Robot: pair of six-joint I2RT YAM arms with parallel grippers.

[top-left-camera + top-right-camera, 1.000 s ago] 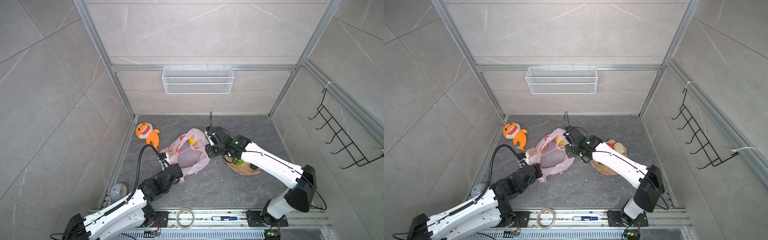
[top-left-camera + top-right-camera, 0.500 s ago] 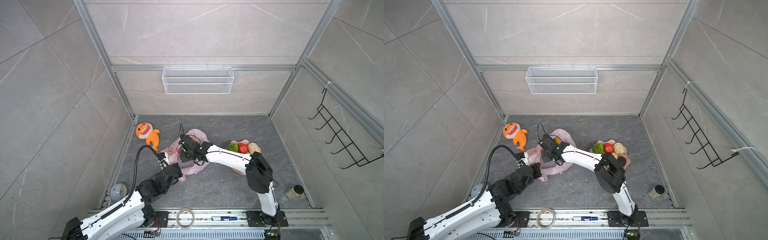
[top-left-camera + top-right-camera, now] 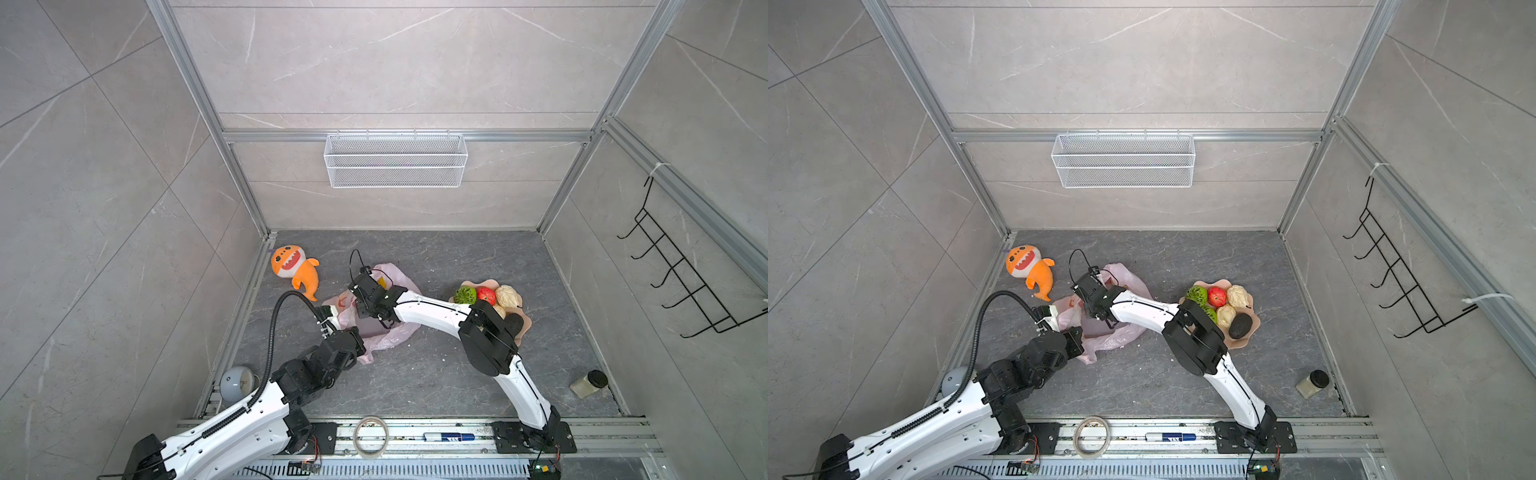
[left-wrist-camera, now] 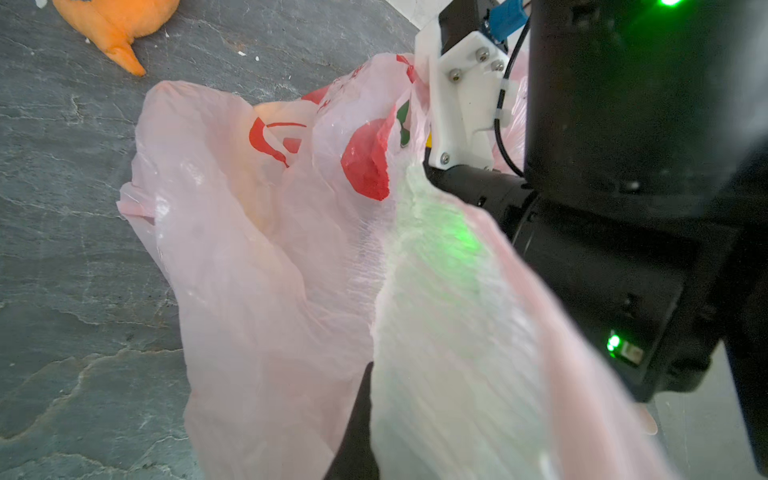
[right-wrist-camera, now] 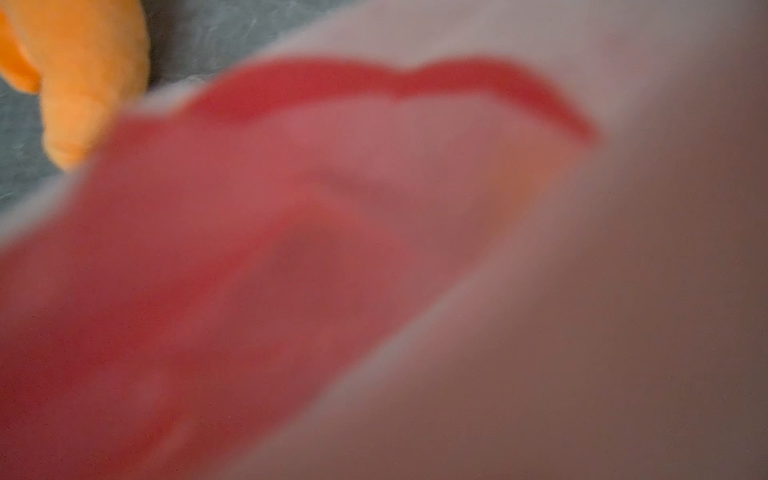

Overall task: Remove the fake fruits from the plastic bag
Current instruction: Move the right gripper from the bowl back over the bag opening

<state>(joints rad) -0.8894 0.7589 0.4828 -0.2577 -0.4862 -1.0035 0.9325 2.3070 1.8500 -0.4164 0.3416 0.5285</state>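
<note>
My left claw (image 3: 356, 334) pinches the pink bag (image 3: 392, 332); my right claw (image 3: 358, 297) is in its mouth.
My left claw is closed tight on the bag's near corner, and in the left wrist view the plastic runs right up to one dark finger (image 4: 357, 415). The bag lies crumpled on the grey floor (image 3: 415, 374), between the toy shark (image 3: 291, 266) and the bowl (image 3: 1255, 330). My right claw reaches across into the open top. Its wrist view is filled with blurred pink and red plastic, so I cannot tell how wide it stands or whether it has anything. A yellow piece (image 3: 381, 282) shows inside the bag just beside that wrist. Fruits sit in the bowl: a green ball (image 3: 1197, 294), an apple (image 3: 1217, 296), two cream lumps (image 3: 1239, 296), an avocado (image 3: 1240, 325).
</note>
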